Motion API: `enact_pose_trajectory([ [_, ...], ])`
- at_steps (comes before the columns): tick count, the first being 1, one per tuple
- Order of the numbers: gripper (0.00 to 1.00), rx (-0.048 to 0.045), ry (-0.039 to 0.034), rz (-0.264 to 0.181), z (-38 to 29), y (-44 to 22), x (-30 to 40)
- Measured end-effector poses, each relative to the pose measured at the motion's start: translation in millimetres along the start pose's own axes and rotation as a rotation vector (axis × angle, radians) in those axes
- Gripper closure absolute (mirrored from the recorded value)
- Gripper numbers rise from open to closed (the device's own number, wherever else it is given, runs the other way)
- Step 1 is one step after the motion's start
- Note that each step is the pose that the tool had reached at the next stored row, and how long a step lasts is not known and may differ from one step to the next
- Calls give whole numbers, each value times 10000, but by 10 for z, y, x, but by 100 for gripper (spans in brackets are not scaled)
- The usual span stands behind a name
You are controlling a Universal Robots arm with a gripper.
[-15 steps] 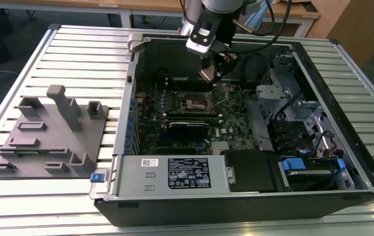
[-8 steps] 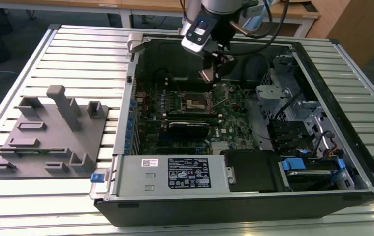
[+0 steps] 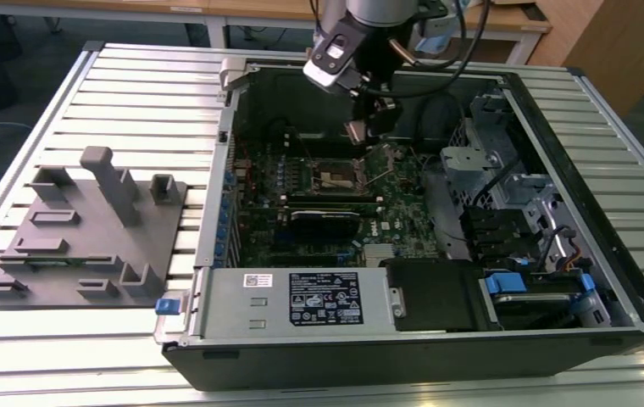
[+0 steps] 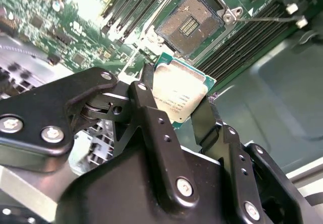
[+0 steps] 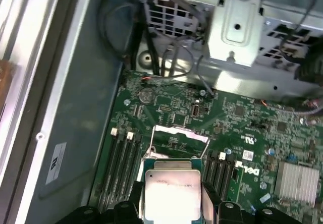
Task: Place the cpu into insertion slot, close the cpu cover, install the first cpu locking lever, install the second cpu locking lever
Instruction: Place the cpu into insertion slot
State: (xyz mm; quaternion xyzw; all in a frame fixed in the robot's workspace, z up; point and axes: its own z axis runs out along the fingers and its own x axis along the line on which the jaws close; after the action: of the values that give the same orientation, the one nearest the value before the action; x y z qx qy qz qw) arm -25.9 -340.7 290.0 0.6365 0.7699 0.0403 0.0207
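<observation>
Gripper (image 4: 174,102) closed on cpu (image 4: 180,94), pinching two opposite edges. Chip at centre of second wrist view, held clear of insertion slot (image 4: 194,22) at upper middle. Likely light, stiff, slick-topped, delicate underside: edge hold only. Socket lies open; memory slots (image 4: 237,42) flank it, case panel (image 4: 282,82) near, so room is tight.

You have the cpu (image 5: 173,191) clamped in the pincer (image 5: 173,204), its dull silver top facing the camera and a black finger (image 5: 132,209) against each side edge. Just beyond it you see the cpu cover (image 5: 181,129), a thin shiny frame with the green motherboard (image 5: 237,113) showing through its cut-out. Long black memory slots (image 5: 121,163) run on both sides of the cpu. A finned silver heatsink (image 5: 297,181) sits on the board, well apart from the cpu. A grey metal bracket (image 5: 242,27) stands above loose cables (image 5: 171,57) beside the case wall (image 5: 75,93).
</observation>
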Motion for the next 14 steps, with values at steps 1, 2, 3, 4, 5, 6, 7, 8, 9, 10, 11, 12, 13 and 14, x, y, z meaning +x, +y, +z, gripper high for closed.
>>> enact_pose_trajectory([
  [1,46,-4,-16,178,2,0,0],
  [2,46,-8,-31,358,5,0,0],
  [3,46,-11,-48,537,7,-1,0],
  [4,46,-15,-63,717,9,-1,0],
  [5,46,-19,-80,906,12,-1,0],
  [6,46,-23,-95,1085,14,-1,0],
  [7,46,-26,-110,1259,16,-1,-1],
  [8,46,-29,-122,1389,17,-1,-1],
  [9,46,-29,-132,1486,17,-2,-1],
  [10,46,-29,-137,1537,17,-2,-1],
  [11,46,-29,-138,1544,18,-2,-1],
  [12,46,-30,-138,1549,18,-2,-1],
  [13,46,-31,-138,1553,18,-2,0],
  [14,46,-30,-138,1556,18,-2,-1],
])
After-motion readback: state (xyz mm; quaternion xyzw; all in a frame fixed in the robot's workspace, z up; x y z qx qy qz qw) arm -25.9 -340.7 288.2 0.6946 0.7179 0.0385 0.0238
